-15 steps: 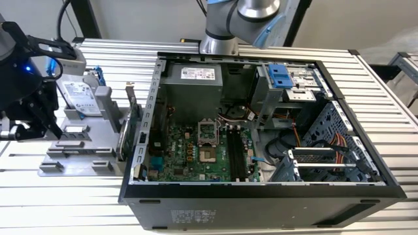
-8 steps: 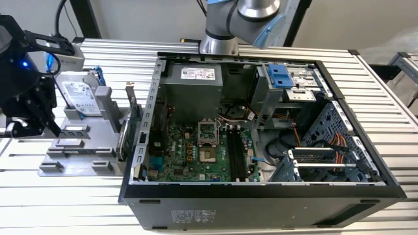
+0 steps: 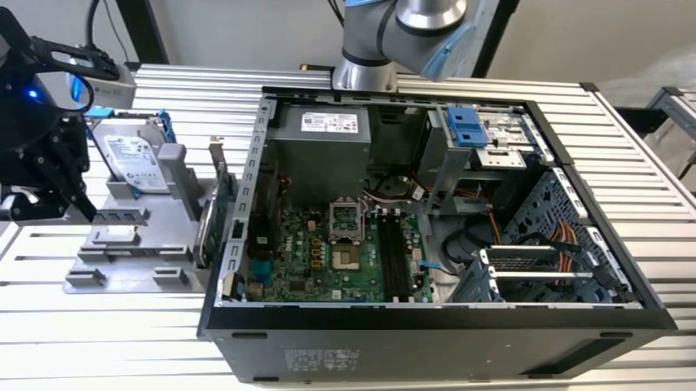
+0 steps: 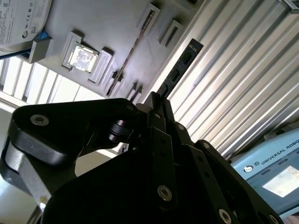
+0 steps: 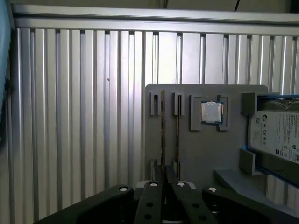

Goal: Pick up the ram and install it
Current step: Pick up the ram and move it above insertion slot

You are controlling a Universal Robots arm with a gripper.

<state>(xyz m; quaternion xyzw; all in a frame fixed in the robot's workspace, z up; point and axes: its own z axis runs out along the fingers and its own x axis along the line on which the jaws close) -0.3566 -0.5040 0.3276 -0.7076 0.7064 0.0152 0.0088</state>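
The tool [image 4: 156,100] has its fingers drawn almost together and clamped on one end of the ram [image 4: 180,65]. The ram sticks out from the fingertips as a long, narrow dark board, raised above the ribbed bench [image 3: 109,342]. In the exterior view the tool hangs at the exterior view's left, just beside the grey parts tray [image 3: 130,265]. That tray carries a hard drive [image 3: 130,159], a processor chip [image 5: 211,112] and another thin board standing on edge [image 4: 133,46].

The step in hand looks like carrying the ram clear of the tray. The open computer case [image 3: 435,322] and the black memory slots [image 3: 397,257] on its motherboard [image 3: 315,261] lie well apart from the tool.

To do this step well, the hold should be square across the board's flat faces. A one-end pinch lets a long stick swing or slip, so motion ought to be smooth and without twist. The free end also needs room past the tray's posts, the hard drive and the expansion card [image 3: 209,220] standing by the case wall.
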